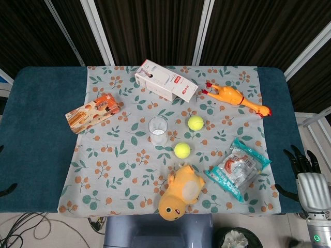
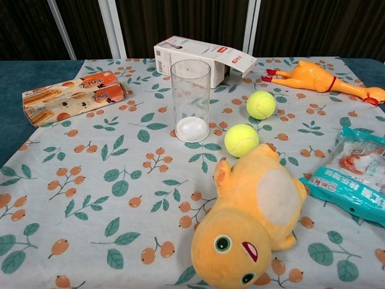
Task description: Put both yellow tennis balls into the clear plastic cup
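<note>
The clear plastic cup (image 1: 158,131) (image 2: 190,100) stands upright and empty near the middle of the flowered cloth. One yellow tennis ball (image 1: 195,122) (image 2: 260,105) lies to its right, and the other (image 1: 182,150) (image 2: 241,139) lies nearer me, just beyond the plush toy. My right hand (image 1: 306,175) hangs off the table's right edge, fingers spread, holding nothing, far from both balls. Of my left hand (image 1: 6,189) only dark tips show at the left edge of the head view. The chest view shows neither hand.
A yellow plush toy (image 1: 180,192) (image 2: 252,220) lies at the front edge. A teal snack bag (image 1: 238,168) lies front right, a rubber chicken (image 1: 235,98) back right, a white carton (image 1: 165,80) behind the cup, and an orange biscuit box (image 1: 92,112) to the left.
</note>
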Controlling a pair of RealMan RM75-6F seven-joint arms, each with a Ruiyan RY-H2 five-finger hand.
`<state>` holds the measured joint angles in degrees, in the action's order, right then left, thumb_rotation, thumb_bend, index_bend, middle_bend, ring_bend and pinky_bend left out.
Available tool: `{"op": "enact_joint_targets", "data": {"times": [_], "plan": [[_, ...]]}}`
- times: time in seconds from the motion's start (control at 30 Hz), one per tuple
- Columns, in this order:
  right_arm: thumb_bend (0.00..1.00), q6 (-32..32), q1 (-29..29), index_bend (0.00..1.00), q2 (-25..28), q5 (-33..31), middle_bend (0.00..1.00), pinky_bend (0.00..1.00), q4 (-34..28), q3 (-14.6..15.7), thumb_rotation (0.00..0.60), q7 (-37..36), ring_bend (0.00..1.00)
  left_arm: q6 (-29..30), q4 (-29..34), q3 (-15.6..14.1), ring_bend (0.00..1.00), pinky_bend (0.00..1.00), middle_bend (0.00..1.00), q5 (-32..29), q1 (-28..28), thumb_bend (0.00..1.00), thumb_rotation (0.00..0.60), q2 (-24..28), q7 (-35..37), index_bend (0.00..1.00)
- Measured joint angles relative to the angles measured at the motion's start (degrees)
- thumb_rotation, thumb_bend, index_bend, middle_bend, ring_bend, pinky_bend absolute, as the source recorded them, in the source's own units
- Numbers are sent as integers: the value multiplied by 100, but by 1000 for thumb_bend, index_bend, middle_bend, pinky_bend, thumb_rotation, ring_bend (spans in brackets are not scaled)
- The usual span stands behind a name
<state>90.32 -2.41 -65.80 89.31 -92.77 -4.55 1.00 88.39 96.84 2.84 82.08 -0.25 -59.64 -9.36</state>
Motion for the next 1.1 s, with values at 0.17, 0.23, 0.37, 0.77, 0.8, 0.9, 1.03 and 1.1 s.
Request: {"op": "enact_joint_targets", "data": {"times": [0.17,0.23,0.37,0.77,0.8,0.9,1.03,1.1], "plan": [[185,13,9,149,20,8,72,59,-2,5,600,-23,173,15,20,-11,0,115,0,22,3,3,600,-12,-50,61],[185,21,13,149,34,21,72,51,-17,11,600,-31,173,49,30,-25,0,115,0,59,17,3,600,-9,-52,61],[185,46,26,149,92,71,72,42,-69,33,600,-71,172,131,49,-47,0,115,0,124,59,3,600,13,-1,61],[185,-75,-8,149,232,196,72,40,-137,141,600,-411,173,154,48,-41,0,115,0,125,84,3,600,48,76,61],[185,-98,-17,149,250,212,72,40,-150,156,600,-479,173,149,49,-40,0,115,0,118,84,3,600,50,84,61],[185,-175,-51,149,333,309,72,40,-215,223,600,-748,173,158,52,-15,0,115,0,69,92,3,600,68,120,61],[185,-379,-192,149,551,552,72,40,-372,320,600,-1127,173,194,53,12,0,115,0,42,108,3,600,78,151,61],[185,-539,-326,149,647,648,72,40,-461,334,600,-1169,173,194,54,7,0,115,0,52,109,3,600,79,142,61]]}}
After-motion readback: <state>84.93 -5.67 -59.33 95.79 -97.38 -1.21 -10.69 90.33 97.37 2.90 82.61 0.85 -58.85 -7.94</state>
